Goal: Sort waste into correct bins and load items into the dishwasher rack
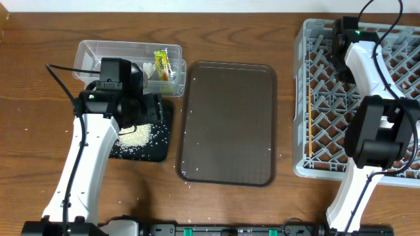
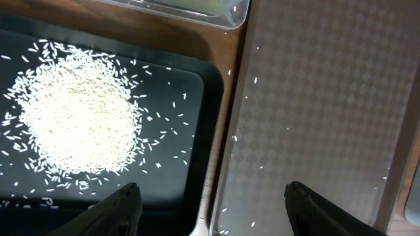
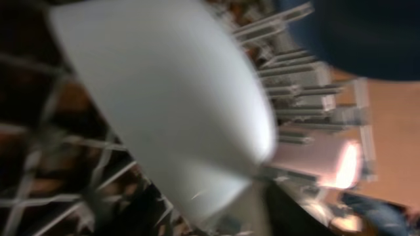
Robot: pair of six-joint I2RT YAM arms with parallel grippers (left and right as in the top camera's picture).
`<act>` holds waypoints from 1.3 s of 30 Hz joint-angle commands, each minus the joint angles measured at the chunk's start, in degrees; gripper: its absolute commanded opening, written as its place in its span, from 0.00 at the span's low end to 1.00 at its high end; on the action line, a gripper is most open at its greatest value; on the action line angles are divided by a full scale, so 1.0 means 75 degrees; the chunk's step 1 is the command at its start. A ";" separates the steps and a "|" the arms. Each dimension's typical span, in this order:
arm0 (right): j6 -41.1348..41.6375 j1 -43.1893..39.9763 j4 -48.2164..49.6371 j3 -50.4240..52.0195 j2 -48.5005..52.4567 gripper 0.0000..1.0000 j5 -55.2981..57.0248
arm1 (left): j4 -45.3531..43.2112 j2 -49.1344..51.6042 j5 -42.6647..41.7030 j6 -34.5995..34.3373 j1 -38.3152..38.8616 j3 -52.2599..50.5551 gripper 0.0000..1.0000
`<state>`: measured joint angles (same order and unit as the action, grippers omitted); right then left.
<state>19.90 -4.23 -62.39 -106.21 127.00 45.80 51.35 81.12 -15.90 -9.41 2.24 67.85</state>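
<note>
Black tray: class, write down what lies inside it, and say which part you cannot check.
Inside the black tray lies a heap of white rice grains, with loose grains scattered around it. From overhead, the left arm covers the tray's far end, so anything there is hidden.

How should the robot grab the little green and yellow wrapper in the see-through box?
Probably from straight above: the clear tub walls it in on every side. Pinch the snack wrapper across its narrow width, near the middle, since it is a long, thin packet.
</note>
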 commanded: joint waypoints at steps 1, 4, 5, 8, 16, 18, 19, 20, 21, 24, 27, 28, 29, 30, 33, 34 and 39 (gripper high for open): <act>0.0172 0.0032 -0.0003 0.0032 -0.0685 0.83 -0.1320 | -0.0052 -0.0029 0.0076 -0.0044 -0.0032 0.0085 0.74; -0.0079 0.0029 0.0265 0.0032 -0.1343 0.95 -0.2442 | -0.0396 -0.0029 0.0076 -0.0044 -0.0032 0.0085 0.77; -0.0356 0.0032 0.0417 0.0032 -0.1518 0.94 -0.2975 | -0.0562 -0.0029 0.0079 -0.0032 -0.0032 0.0085 0.79; -0.1670 0.0032 0.0959 0.0032 -0.1894 0.93 -0.5412 | -0.1183 -0.0029 0.0137 0.0385 -0.0032 0.0085 0.80; -0.2873 -0.0038 0.0166 0.0035 -0.1918 0.92 -0.7912 | -0.0761 -0.0026 0.0956 0.0379 -0.0358 0.0085 0.86; -0.2363 -0.0149 -0.0134 0.0035 -0.1920 0.93 -0.7889 | -0.0070 -0.0029 0.0956 0.0306 -0.0577 0.0082 0.86; -0.2157 -0.0216 -0.0321 0.0035 -0.1926 0.93 -0.7892 | 0.0283 -0.0029 0.0956 0.0297 -0.0702 0.0082 0.86; -0.2008 -0.0280 -0.0501 0.0035 -0.1935 0.93 -0.7886 | 0.0554 -0.0044 0.0956 0.0303 -0.0801 0.0082 0.86; -0.1932 -0.0323 -0.0653 0.0035 -0.1938 0.93 -0.7883 | 0.0784 -0.0061 0.0959 0.0309 -0.0886 0.0082 0.86; -0.1883 -0.0420 -0.0982 0.0067 -0.1970 0.93 -0.7848 | 0.0982 -0.0367 0.0956 0.0667 -0.0982 -0.0099 0.86; -0.1883 -0.0399 -0.0901 0.0364 -0.2200 0.95 -0.7618 | 0.0478 -0.1139 0.0921 0.0711 -0.0912 -0.0656 0.86; -0.1880 -0.0388 -0.0740 0.0583 -0.2375 0.96 -0.7565 | 0.0286 -0.1451 0.0924 0.0711 -0.0868 -0.0889 0.86; -0.1880 -0.0376 -0.0545 0.0833 -0.2576 0.98 -0.7545 | 0.0090 -0.1789 0.0924 0.0714 -0.0831 -0.1142 0.86; -0.1880 -0.0370 -0.0289 0.1157 -0.2821 0.99 -0.7542 | -0.0128 -0.2200 0.0918 0.0769 -0.0775 -0.1443 0.86; -0.1853 -0.0370 0.0985 0.2661 -0.4007 0.99 -0.7542 | -0.0664 -0.3535 0.0868 0.0968 -0.0618 -0.2366 0.86; -0.1856 -0.0367 0.1568 0.3299 -0.4508 0.99 -0.7528 | -0.0787 -0.4028 0.0868 0.0962 -0.0600 -0.2661 0.86; -0.1716 -0.0373 0.4357 0.6371 -0.7137 0.99 -0.7140 | -0.1172 -0.5887 0.0868 0.0734 -0.0603 -0.3628 0.94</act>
<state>5.78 -7.35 -33.71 -66.59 82.41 -10.09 43.62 41.60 -9.47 -4.10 -2.42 43.16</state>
